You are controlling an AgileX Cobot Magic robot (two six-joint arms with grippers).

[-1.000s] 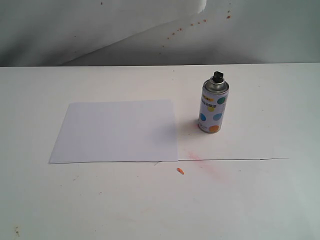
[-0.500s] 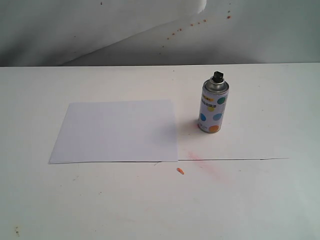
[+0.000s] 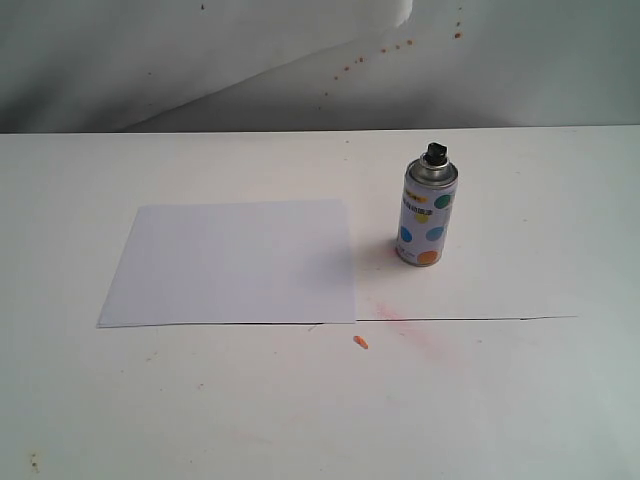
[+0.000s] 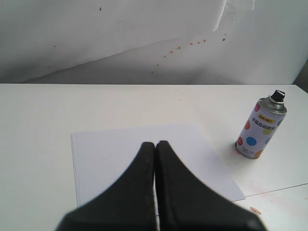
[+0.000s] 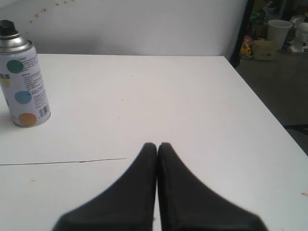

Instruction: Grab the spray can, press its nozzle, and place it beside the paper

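While your left gripper (image 4: 155,144) and right gripper (image 5: 157,144) clench empty, the spray can (image 3: 427,215) stands toward the table's (image 3: 520,400) far edge. Label text illegible.

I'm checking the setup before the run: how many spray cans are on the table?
1. The spray can stands upright, right of the paper in the exterior view, not touching it. No other shows.

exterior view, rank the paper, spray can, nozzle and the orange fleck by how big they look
1. paper, by far the largest
2. spray can
3. nozzle and orange fleck: both tiny. The nozzle looks slightly bigger, but the fleck is probably nearer the camera, so this order is unsure.
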